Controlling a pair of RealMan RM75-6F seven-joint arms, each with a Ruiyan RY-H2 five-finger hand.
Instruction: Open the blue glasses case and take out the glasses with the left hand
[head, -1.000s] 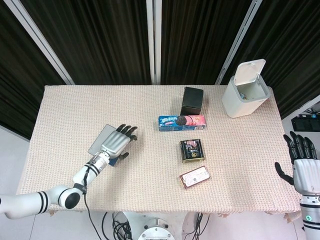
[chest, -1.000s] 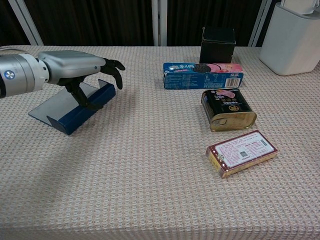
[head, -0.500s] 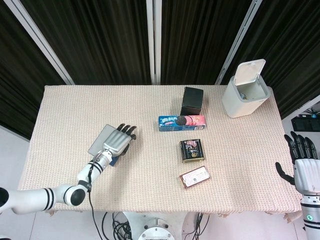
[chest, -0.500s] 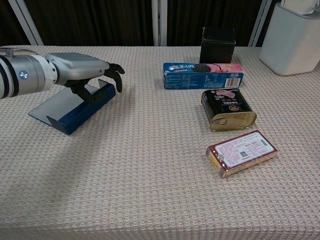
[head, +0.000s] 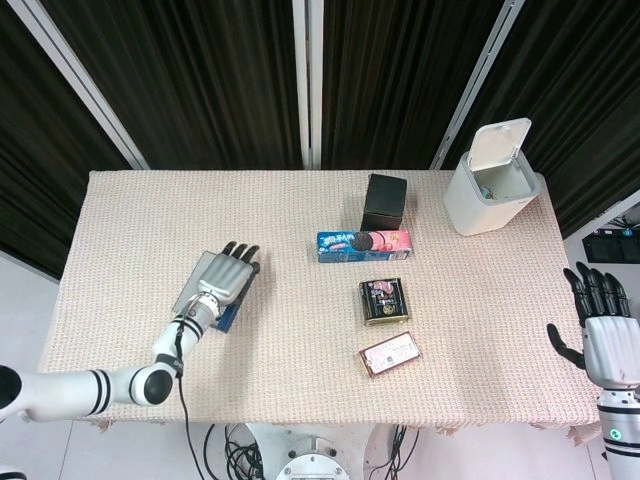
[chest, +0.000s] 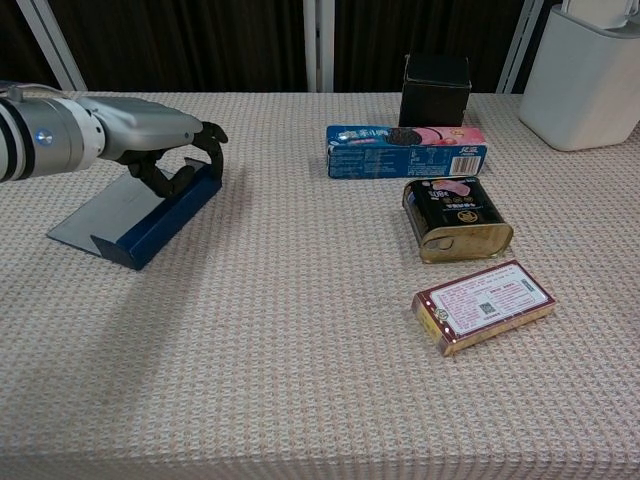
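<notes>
The blue glasses case (chest: 135, 215) with its grey top face (head: 200, 283) lies on the left part of the table, one long edge raised. My left hand (chest: 135, 135) lies over the case (head: 226, 316) from the near left. Its dark fingers (chest: 205, 140) curl over the raised far edge, and the thumb sits behind that edge, so the hand (head: 228, 278) grips the case there. No glasses show. My right hand (head: 603, 330) hangs beyond the table's right edge, fingers spread and holding nothing.
A blue and pink cookie box (chest: 405, 150) lies mid-table with a black box (chest: 435, 88) behind it. A dark gold-rimmed tin (chest: 455, 217) and a maroon packet (chest: 483, 305) lie nearer. A white bin (head: 492, 180) with raised lid stands at the far right.
My left hand has drawn back toward the left and settled lower onto the case, fingers now hooked on its raised edge. The case's near corner shifted slightly left. The right hand barely moved.
</notes>
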